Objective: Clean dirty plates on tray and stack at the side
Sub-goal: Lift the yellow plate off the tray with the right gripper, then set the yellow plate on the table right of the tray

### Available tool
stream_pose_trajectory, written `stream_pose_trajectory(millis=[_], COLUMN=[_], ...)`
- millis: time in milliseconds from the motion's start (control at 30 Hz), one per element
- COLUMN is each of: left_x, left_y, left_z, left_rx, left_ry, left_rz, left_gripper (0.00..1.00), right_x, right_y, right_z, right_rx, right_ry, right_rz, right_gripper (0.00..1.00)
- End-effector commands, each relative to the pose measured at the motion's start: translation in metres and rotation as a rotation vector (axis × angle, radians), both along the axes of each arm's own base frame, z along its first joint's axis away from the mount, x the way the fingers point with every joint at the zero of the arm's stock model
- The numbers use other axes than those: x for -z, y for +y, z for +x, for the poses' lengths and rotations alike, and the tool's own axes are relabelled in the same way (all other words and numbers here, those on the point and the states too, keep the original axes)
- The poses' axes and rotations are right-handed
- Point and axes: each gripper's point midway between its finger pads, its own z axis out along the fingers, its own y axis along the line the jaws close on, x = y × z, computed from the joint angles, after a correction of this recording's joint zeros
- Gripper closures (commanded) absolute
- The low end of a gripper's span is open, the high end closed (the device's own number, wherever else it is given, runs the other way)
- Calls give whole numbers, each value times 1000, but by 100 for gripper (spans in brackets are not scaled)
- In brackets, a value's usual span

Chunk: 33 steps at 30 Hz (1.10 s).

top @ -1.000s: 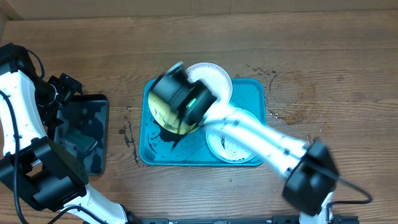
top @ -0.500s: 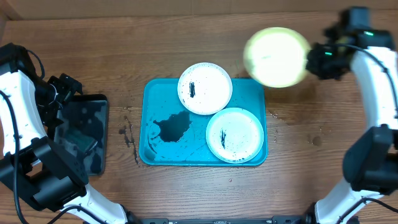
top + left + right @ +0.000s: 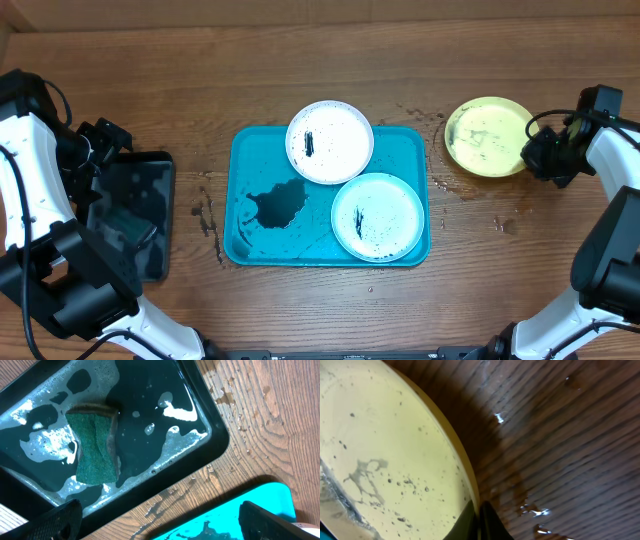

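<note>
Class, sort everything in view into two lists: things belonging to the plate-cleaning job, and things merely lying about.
Belongs to the job: yellow-green plate, far white plate, near white plate, turquoise tray, green sponge, black tray of sudsy water.

Lying about: only splashes on the wooden table.

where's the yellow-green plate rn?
Overhead view: the yellow-green plate is on the table, right of the turquoise tray's upper corner, its rim in the right gripper.
</note>
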Motion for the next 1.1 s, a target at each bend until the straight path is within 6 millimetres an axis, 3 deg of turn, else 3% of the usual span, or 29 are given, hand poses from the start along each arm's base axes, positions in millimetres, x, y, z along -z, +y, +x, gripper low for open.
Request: stream_pose_trajectory(millis=[0, 100, 267, 333, 400, 433, 500, 667, 767, 1067], left_x=[-8, -8, -8, -8, -8, -8, -8, -8, -8, -8], left_y=[0, 0, 0, 0, 0, 0, 0, 0, 0, 0], left_z=[4, 4, 4, 4, 4, 4, 4, 4, 4, 4], left_rx=[19, 19, 19, 19, 19, 19, 19, 19, 19, 19], left_ry=[-25, -25, -25, -25, -25, -25, -25, -25, -24, -25], left_rz=[8, 8, 8, 8, 8, 8, 8, 8, 9, 8], left_gripper=[0, 0, 0, 0, 0, 0, 0, 0, 0, 0], right_x=[-21, -42, -82, -99, -113, -113, -105, -67, -42, -6], right_y=[34, 66, 107, 137, 180, 192, 209, 251, 269, 305], right_z=[10, 15, 22, 26, 40, 46, 59, 65, 66, 66], right_rx=[-93, -185, -300, -387, -519, -562, -599, -665, -638, -707], right_ry=[-90, -143, -216, -274, -374, -402, -424, -387, -349, -341], right_rz=[133, 261, 255, 241, 210, 174, 25, -132, -132, -110], right_gripper=[83, 77, 64, 52, 48, 38, 22, 22, 28, 50])
